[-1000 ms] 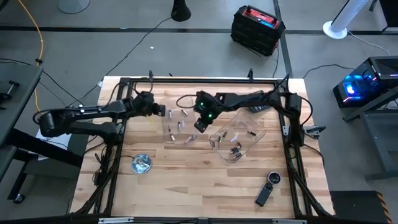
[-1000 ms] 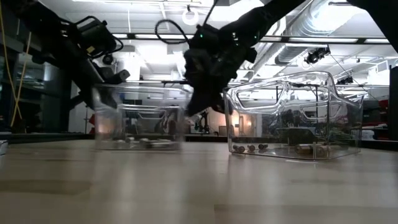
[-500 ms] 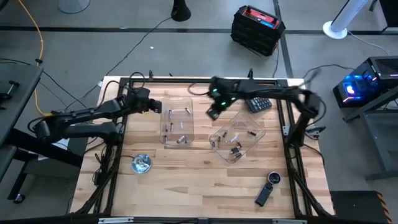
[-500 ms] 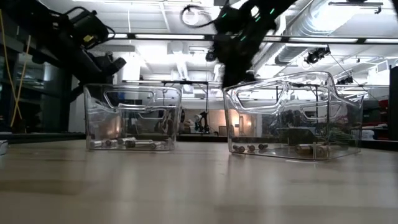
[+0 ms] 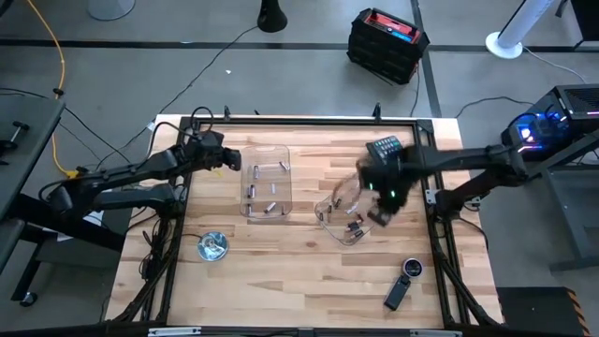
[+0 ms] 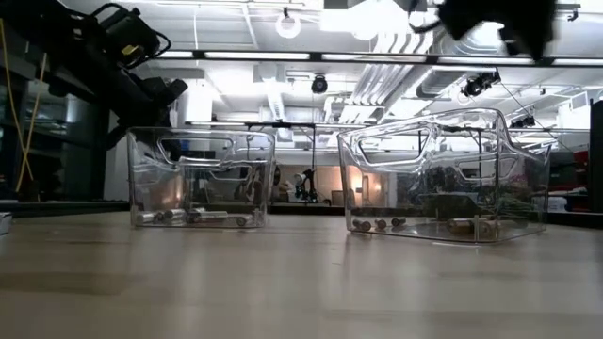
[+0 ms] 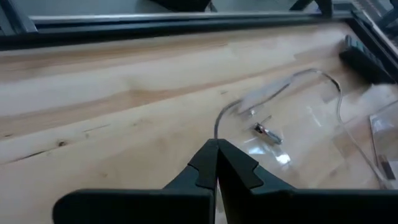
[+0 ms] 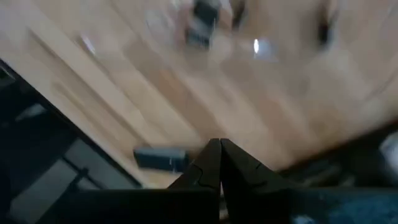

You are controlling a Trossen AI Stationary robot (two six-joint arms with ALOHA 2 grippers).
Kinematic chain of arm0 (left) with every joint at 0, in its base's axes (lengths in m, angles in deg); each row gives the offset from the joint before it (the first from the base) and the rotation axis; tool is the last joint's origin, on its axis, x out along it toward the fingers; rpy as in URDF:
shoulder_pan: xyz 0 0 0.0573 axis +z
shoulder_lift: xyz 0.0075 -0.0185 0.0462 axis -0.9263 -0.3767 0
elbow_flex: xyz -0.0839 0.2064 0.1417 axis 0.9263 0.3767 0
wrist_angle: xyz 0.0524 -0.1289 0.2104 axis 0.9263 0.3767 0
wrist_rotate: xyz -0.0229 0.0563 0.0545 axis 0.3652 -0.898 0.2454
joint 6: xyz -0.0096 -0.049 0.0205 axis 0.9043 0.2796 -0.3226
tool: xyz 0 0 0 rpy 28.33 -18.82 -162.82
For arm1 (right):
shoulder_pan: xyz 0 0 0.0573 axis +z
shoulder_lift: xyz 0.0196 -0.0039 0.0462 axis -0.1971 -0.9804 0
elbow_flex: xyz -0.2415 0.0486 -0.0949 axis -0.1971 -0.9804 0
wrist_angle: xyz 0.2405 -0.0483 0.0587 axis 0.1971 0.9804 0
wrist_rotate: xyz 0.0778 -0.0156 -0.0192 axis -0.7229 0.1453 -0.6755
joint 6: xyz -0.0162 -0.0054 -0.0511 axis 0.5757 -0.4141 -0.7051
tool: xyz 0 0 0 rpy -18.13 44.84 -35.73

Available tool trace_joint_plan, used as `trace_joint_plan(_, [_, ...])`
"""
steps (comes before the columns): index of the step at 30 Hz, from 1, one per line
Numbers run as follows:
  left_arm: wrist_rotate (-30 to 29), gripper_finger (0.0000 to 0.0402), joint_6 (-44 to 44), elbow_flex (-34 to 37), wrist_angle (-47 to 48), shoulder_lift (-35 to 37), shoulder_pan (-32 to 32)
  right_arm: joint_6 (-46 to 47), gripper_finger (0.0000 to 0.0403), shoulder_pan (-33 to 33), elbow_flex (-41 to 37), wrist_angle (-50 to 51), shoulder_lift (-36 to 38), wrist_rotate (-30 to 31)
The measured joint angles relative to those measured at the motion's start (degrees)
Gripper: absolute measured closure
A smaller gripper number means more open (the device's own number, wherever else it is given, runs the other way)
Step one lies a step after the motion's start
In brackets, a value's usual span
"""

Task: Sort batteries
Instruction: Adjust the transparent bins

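Note:
Silvery batteries lie on the floor of the left clear tray; one shows in the left wrist view. Dark batteries lie in the right clear tray. The low view shows both groups, the silvery batteries and the dark batteries, on the tray floors. My left gripper is shut and hovers just outside the left tray's far-left corner. My right gripper is shut, blurred, above the right tray's right side; in the low view it is high up.
A round shiny metal dish sits near the table's left-near part. A black oblong gadget lies at the right-near corner. A dark keypad-like object lies at the far edge behind the right tray. Bare wood stretches along the near side.
My right gripper rose from between the two trays, swung toward the far edge, then moved fast to the right and nearer, ending above the right tray's right side. My left gripper drew back a little from the left tray toward the table's left-far corner. The left tray slid a little to the left; the right tray stayed put.

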Motion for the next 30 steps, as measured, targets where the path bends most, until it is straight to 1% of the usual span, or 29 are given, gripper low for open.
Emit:
trace_joint_plan(3, [4.0,0.0401,-2.5,0.0,0.8,-0.7,-0.1,7.8,0.0403,5.6,-8.0,-2.5,1.4,-3.8])
trace_joint_plan(5, [7.7,0.0401,-4.0,-0.2,4.0,-1.2,-0.7,12.5,0.0403,8.4,-14.6,-4.3,2.2,-5.1])
trace_joint_plan(8, [11.0,0.0401,-4.4,0.0,13.3,-1.4,-3.1,17.6,0.0403,10.8,-22.6,-8.0,4.2,-5.2])
trace_joint_plan(12, [12.0,0.0401,-4.5,0.0,23.4,-0.5,-8.6,21.0,0.0403,11.6,-28.3,-13.6,7.1,-5.1])
trace_joint_plan(13, [11.8,0.0401,-4.4,0.1,23.4,-0.2,-10.2,21.1,0.0403,11.4,-29.2,-14.7,7.8,-4.5])
trace_joint_plan(15, [11.6,0.0401,-6.4,0.7,18.5,0.2,-13.0,20.2,0.0403,11.0,-31.1,-16.7,8.6,-2.8])
trace_joint_plan(18, [11.1,0.0402,-17.3,2.2,8.9,-0.4,-16.6,15.3,0.0403,10.1,-33.6,-20.9,9.1,-1.3])
trace_joint_plan(20, [9.7,0.0402,-26.0,2.4,7.0,-1.8,-18.1,13.2,0.0403,9.0,-35.2,-21.5,9.1,-2.4])
trace_joint_plan(22, [8.3,0.0401,-32.0,2.0,8.0,-3.5,-18.7,12.0,0.0403,8.2,-36.0,-21.7,9.1,-3.3])
trace_joint_plan(24, [7.4,0.0401,-35.0,1.8,9.4,-5.5,-18.8,10.7,0.0403,7.7,-36.3,-21.7,9.4,-3.3])
trace_joint_plan(26, [7.1,0.0401,-36.0,1.4,9.3,-7.4,-18.8,9.8,0.0403,7.3,-36.3,-21.9,9.5,-2.9])
trace_joint_plan(28, [7.0,0.0401,-37.0,1.0,7.2,-9.4,-18.8,8.5,0.0403,7.1,-36.3,-21.9,9.6,-1.8])
trace_joint_plan(30, [7.0,0.0401,-38.7,0.9,4.5,-11.3,-18.8,7.0,0.0403,6.5,-36.3,-22.2,9.5,0.9])
